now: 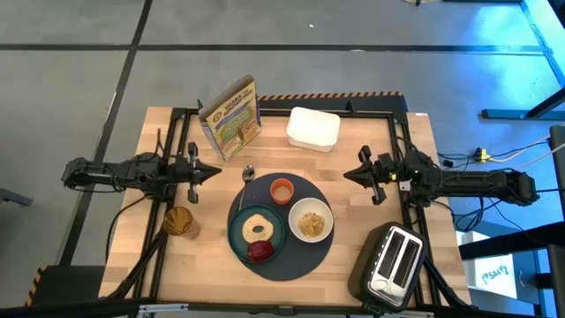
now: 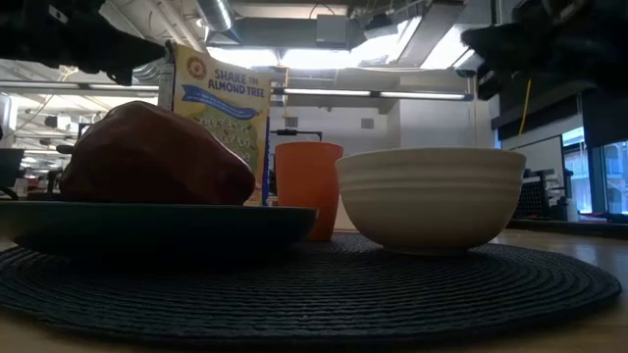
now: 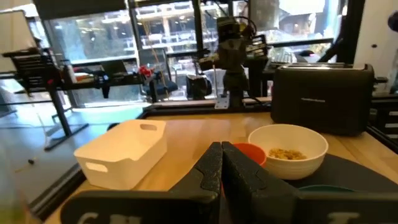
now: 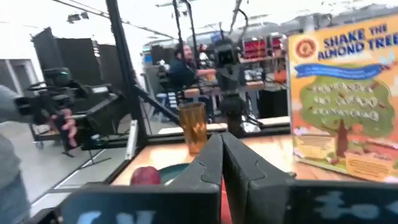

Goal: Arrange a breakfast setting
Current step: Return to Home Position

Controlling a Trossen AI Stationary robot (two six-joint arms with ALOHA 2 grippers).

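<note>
Two sets of jaws pressed together, pinching nothing: left arm [image 1: 132,172] at the left edge of the worktop [image 1: 212,261], right arm [image 1: 468,183] at the right edge, both well apart from the setting. Whole only from above: dark-grey mat [image 1: 305,261] carrying teal plate [image 1: 237,231] with ring-shaped bread [image 1: 258,228] and dark red fruit [image 1: 259,252], white bowl [image 1: 311,221] of cereal [image 1: 312,223] just beside, orange cup [image 1: 282,190] behind them, metal spoon [image 1: 248,174] at the mat's rim near the cup. At table height: bread, cereal and spoon hidden. Past the left jaws: cup half covered, plate cut to a sliver. Past the right jaws: fruit only partly in sight.
</note>
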